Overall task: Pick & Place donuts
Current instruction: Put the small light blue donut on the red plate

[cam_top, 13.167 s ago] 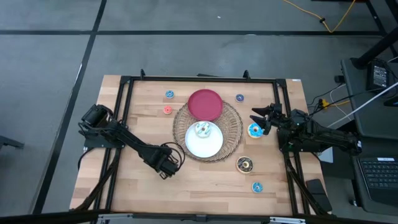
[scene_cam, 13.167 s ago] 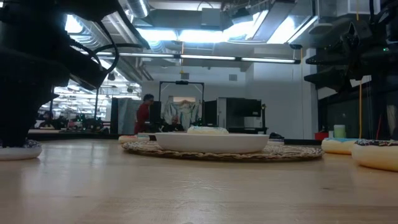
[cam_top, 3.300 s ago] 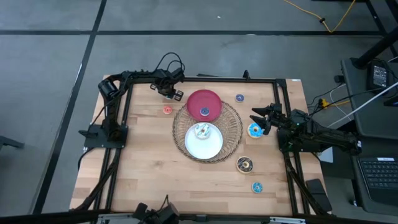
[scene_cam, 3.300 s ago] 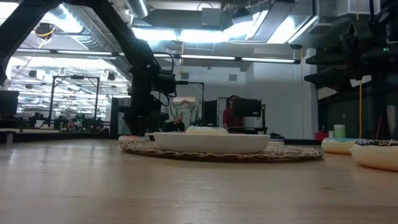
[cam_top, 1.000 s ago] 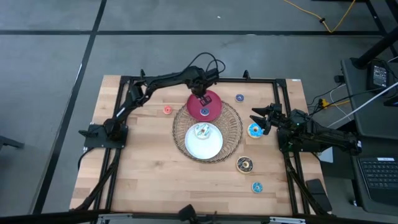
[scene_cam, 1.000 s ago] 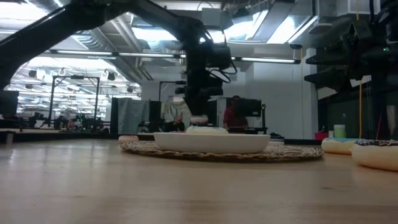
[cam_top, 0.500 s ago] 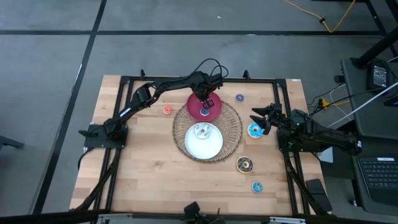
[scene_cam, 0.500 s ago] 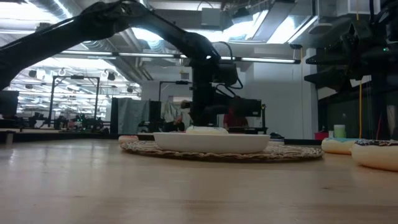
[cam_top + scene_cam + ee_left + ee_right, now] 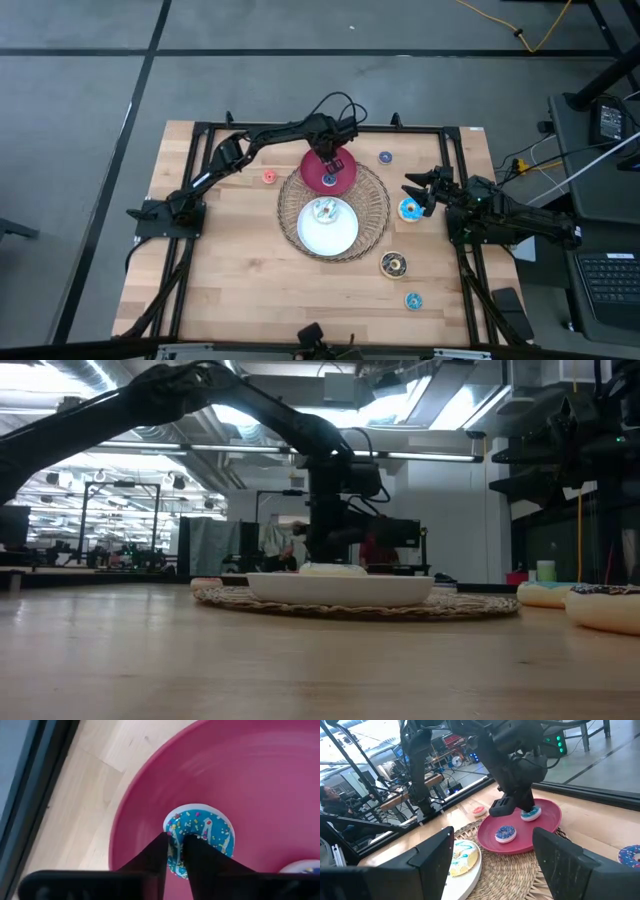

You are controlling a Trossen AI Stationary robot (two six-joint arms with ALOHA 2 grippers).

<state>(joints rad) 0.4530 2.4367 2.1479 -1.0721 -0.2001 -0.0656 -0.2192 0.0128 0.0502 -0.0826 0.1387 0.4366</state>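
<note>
My left gripper point(image 9: 330, 163) reaches over the red plate point(image 9: 345, 160) and is shut on a blue sprinkled donut point(image 9: 202, 832). A second blue donut point(image 9: 506, 833) lies flat on that plate. The red plate and a white plate point(image 9: 335, 238) sit on the round wicker tray point(image 9: 375, 205); a white-sprinkled donut point(image 9: 323, 208) lies on the white plate. My right gripper point(image 9: 412, 189) waits open near the table's right edge, beside a blue donut point(image 9: 409, 209) that lies on the table. Other donuts lie on the wood: orange-pink point(image 9: 268, 177), blue point(image 9: 385, 157), dark brown point(image 9: 393, 264), blue point(image 9: 413, 300). My left gripper pinches the blue sprinkled donut by one side of its ring point(image 9: 175, 832) between its two fingers, which come down from above. The donut lies roughly level, low inside the red plate point(image 9: 540, 822). Whether it rests on the plate I cannot tell.
A black frame point(image 9: 320, 128) runs around the work area. Bare wood lies near the table's front left point(image 9: 220, 290). People and equipment show in the room beyond the table in the low view.
My left gripper has moved well toward the far edge, shut on the blue sprinkled donut and lowered it into the red plate. In the last half second it has kept still.
</note>
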